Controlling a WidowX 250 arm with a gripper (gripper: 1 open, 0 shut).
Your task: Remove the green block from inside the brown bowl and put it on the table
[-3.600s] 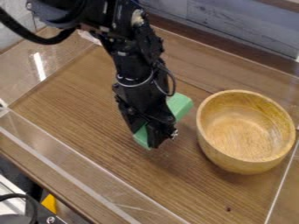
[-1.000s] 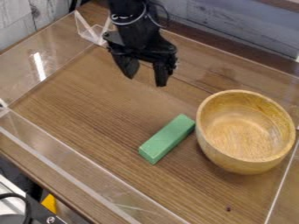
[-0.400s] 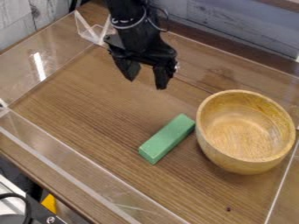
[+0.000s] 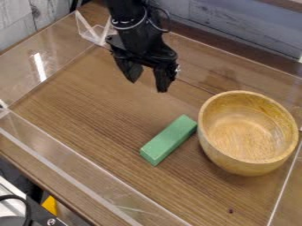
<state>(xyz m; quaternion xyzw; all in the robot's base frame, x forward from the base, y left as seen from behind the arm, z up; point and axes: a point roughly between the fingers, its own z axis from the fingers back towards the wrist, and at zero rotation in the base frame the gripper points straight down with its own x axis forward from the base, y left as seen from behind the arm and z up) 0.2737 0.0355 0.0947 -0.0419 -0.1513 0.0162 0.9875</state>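
The green block (image 4: 169, 139) lies flat on the table (image 4: 83, 115), just left of the brown bowl (image 4: 248, 132) and outside it. The bowl's inside shows only bare wood grain. My gripper (image 4: 147, 72) hangs above the table toward the back, well clear of the block and up-left of it. Its black fingers (image 4: 162, 76) point down and stand open with nothing between them.
Low clear acrylic walls (image 4: 71, 190) edge the tabletop along the front and left. A grey plank wall (image 4: 236, 22) runs behind the table. Cables (image 4: 88, 31) trail by the arm at the back left.
The gripper has barely shifted over the last second. Earlier it was low over the block beside the bowl; now the block lies free and the gripper is raised and back.
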